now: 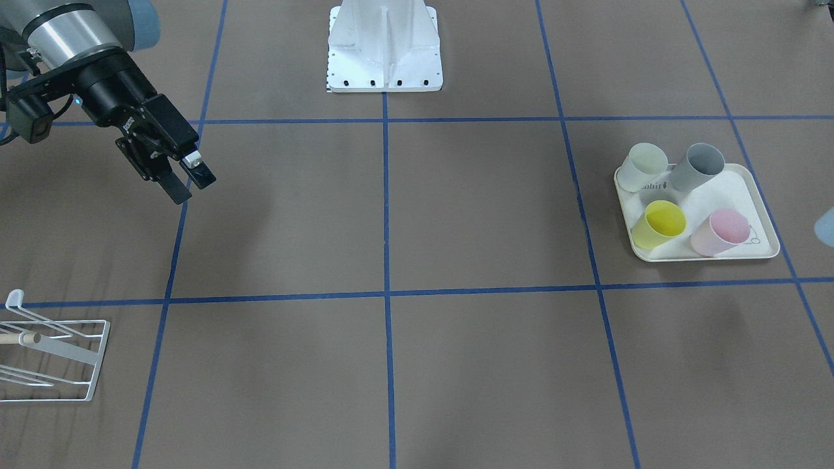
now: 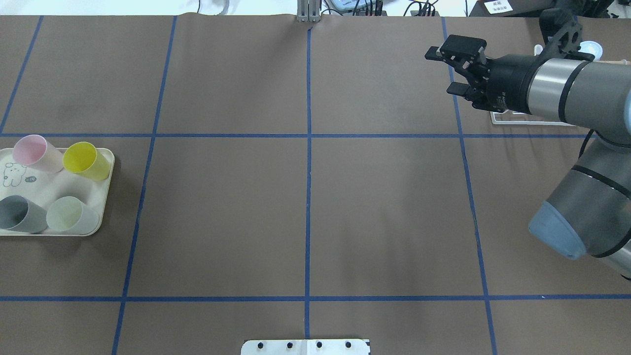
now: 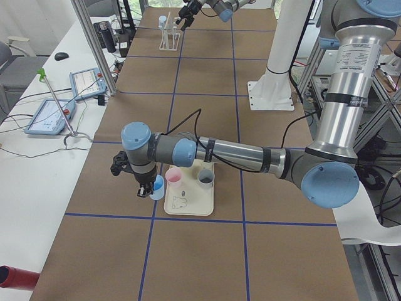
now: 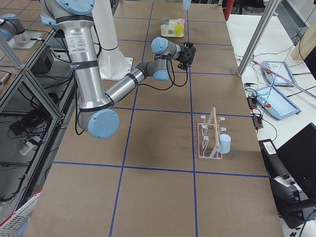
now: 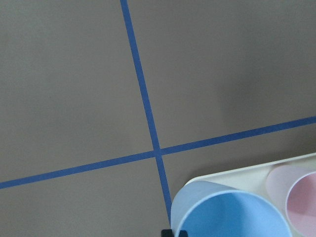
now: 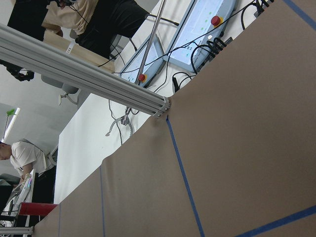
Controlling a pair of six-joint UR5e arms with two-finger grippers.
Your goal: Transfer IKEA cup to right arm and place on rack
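Note:
A light-blue IKEA cup (image 5: pixel 232 212) fills the bottom of the left wrist view, rim towards the camera, with a black finger tip beside it. In the exterior left view my left gripper (image 3: pixel 149 190) is shut on this cup (image 3: pixel 157 187), just off the tray's corner and above the table. The cup's edge shows at the right border (image 1: pixel 826 228). My right gripper (image 1: pixel 189 179) hangs open and empty over the table, also visible from overhead (image 2: pixel 443 71). The white wire rack (image 1: pixel 58 358) stands in the corner below it, partly hidden by the right arm from overhead (image 2: pixel 522 118).
A cream tray (image 1: pixel 756 215) holds pink (image 1: pixel 720 231), yellow (image 1: pixel 659 223), grey (image 1: pixel 697 166) and pale green (image 1: pixel 643 166) cups. Another light-blue cup (image 4: pixel 224 143) sits on the rack (image 4: pixel 210 140). The white robot base (image 1: pixel 384 49) stands mid-table. Control pendants lie on the side desk.

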